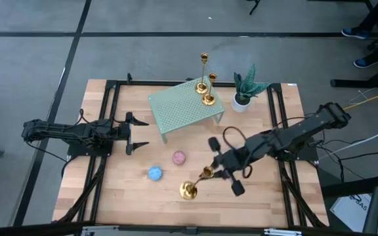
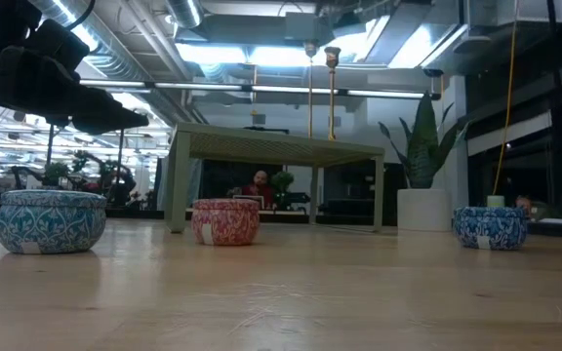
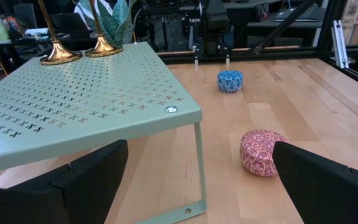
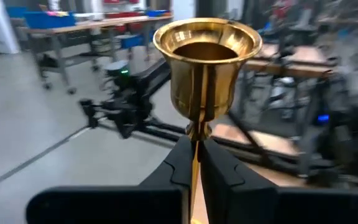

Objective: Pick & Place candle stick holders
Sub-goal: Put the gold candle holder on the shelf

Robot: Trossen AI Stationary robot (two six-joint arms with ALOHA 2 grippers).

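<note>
Candlestick holder number three (image 1: pixel 195 183) was in my right gripper (image 1: pixel 210 172), tilted over the near middle of the table (image 1: pixel 268 203), its round base low toward the front edge and its cup up by my fingers. My right fingers (image 4: pixel 182 163) were pinched on the thin stem just under the cup, which showed plainly in the right wrist view. The other two candlestick holders (image 1: pixel 206 84) stood upright on the far corner of the pale green perforated riser (image 1: pixel 176 108), close beside each other and near the potted plant (image 1: pixel 244 92).

I judged this piece stiff, light and top-to-bottom uneven: polished metal is slick, and the weight sits in the base, so a grip high on the stem would let it swing or slide. Taking it lower on the stem, nearer the base, seemed the safer hold. It would also tip easily if set down off level.

My left gripper (image 1: pixel 135 134) waited at the left of the table beside the riser, fingers spread and holding nothing. A pink tin (image 1: pixel 178 157) and a blue tin (image 1: pixel 155 173) lay just left of the held piece.
</note>
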